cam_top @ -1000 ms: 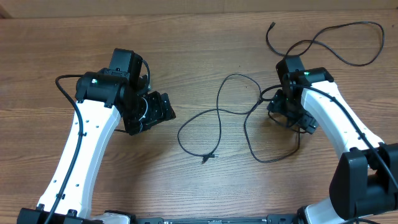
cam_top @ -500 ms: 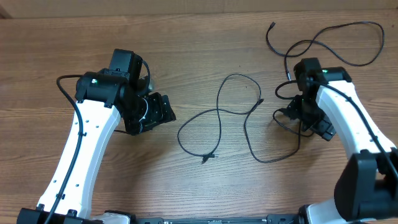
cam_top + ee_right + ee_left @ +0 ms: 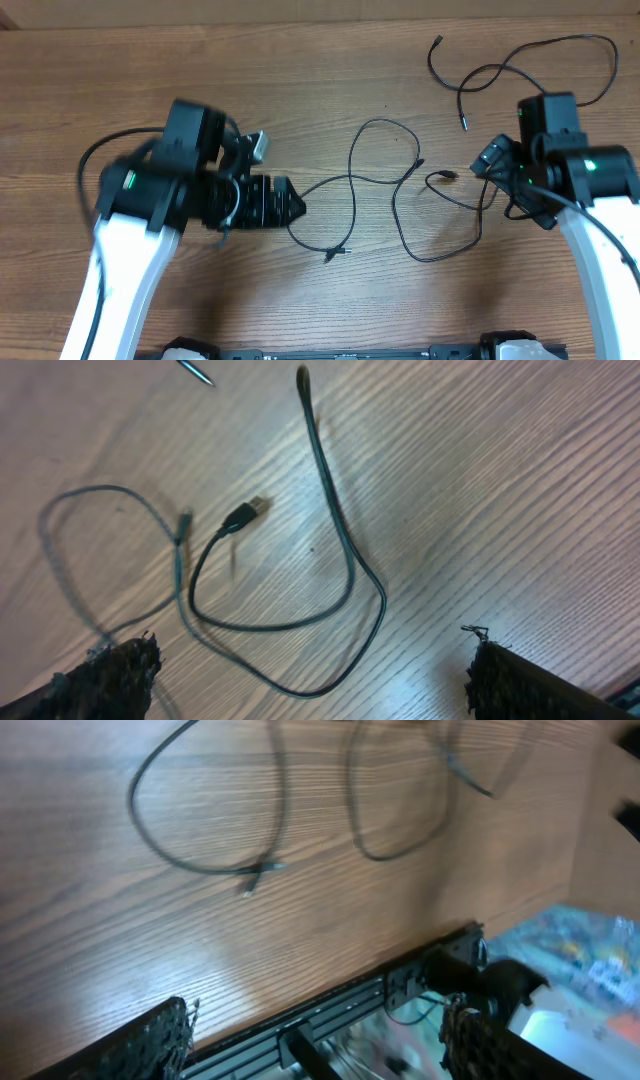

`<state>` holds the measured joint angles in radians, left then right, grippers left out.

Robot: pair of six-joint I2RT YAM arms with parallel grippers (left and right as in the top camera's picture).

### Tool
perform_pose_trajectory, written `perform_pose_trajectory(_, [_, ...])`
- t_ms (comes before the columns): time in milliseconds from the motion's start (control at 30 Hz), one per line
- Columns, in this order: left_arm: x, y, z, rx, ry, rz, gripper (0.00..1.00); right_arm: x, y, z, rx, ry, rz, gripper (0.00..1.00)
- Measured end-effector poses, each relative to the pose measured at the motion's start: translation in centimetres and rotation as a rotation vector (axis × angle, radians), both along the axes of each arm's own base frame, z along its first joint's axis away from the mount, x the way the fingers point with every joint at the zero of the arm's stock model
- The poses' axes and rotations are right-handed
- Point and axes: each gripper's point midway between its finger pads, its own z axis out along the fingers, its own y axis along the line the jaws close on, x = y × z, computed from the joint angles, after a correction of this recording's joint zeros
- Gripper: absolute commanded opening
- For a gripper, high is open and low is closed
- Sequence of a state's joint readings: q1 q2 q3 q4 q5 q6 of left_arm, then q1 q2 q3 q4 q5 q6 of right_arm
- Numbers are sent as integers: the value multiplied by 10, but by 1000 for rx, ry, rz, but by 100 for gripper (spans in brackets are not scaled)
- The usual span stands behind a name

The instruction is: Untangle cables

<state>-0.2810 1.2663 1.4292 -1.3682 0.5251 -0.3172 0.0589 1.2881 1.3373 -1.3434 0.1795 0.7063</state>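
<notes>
From overhead, my left gripper (image 3: pixel 290 205) hung over the table (image 3: pixel 300 60) with its jaws apart and nothing between them. It sat right at the left end of the cables (image 3: pixel 352 180), which lay loose across the middle of the wood. One cable ran from a small plug (image 3: pixel 335 255) near the front, round a low loop and up through a taller one. A second cable (image 3: pixel 440 258) curved beside it toward my right gripper (image 3: pixel 490 160), which was spread wide too and held nothing. A third cable (image 3: pixel 520 60) lay apart near the far right corner, crossing itself.

Through my left wrist camera, my left fingertips (image 3: pixel 150 1040) sat at the bottom corners, far apart and empty. Ahead, a cable loop (image 3: pixel 190 865) ended in a connector (image 3: pixel 262 870) lying flat on the wood, with another loop (image 3: pixel 395 853) beside it. Past the table edge was something bluish (image 3: pixel 590 945), too blurred to name, perhaps a plastic bag.

Through my right wrist camera, my right fingertips (image 3: pixel 110 670) stood wide apart at the lower corners. On the table between them lay a dark cable bent into a narrow loop (image 3: pixel 345 550). Its flat plug (image 3: pixel 245 515) rested free beside a paler, blurred strand (image 3: pixel 100 495). Neither fingertip touched any cable.
</notes>
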Motion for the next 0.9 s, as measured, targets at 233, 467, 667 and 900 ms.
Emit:
perform_pose_trajectory(233, [-44, 29, 45, 50, -243, 109, 100, -16, 0, 28, 14, -111, 3, 100])
perform_pose_trajectory(467, [-52, 57, 58, 105, -345, 234, 100, -19, 0, 34, 15, -137, 3, 100])
perform_pose_trajectory(667, [-51, 59, 57, 112, -339, 253, 99, -27, 3, 30, 29, -102, 10, 100])
perform_pose_trajectory(900, [-58, 59, 54, 111, -320, 245, 100, -40, 5, 25, 42, -46, 15, 100])
